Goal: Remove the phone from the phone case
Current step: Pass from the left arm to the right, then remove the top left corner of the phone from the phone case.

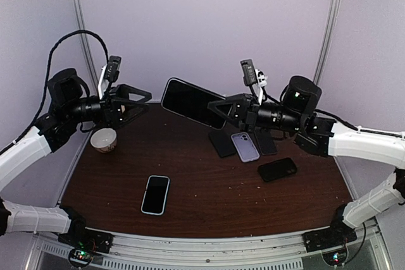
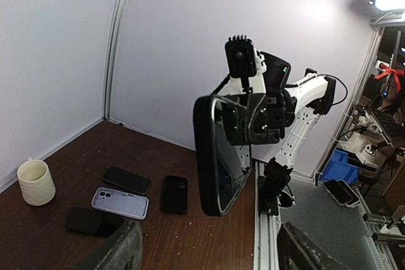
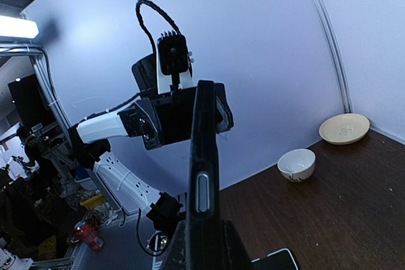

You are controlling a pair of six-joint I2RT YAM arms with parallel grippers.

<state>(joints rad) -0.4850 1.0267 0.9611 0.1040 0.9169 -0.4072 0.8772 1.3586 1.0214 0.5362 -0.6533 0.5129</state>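
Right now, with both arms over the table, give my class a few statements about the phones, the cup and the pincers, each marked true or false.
1. The right pincer holds a dark phone up off the table. True.
2. The left pincer is clamped on the dark phone too. False: it stands open and apart from the dark phone.
3. A pale cup stands on the table by the left arm. True.
4. The blue-cased phone lies stacked on another phone. False: it lies alone, flat on the table, nearer the arm bases than the other phones.
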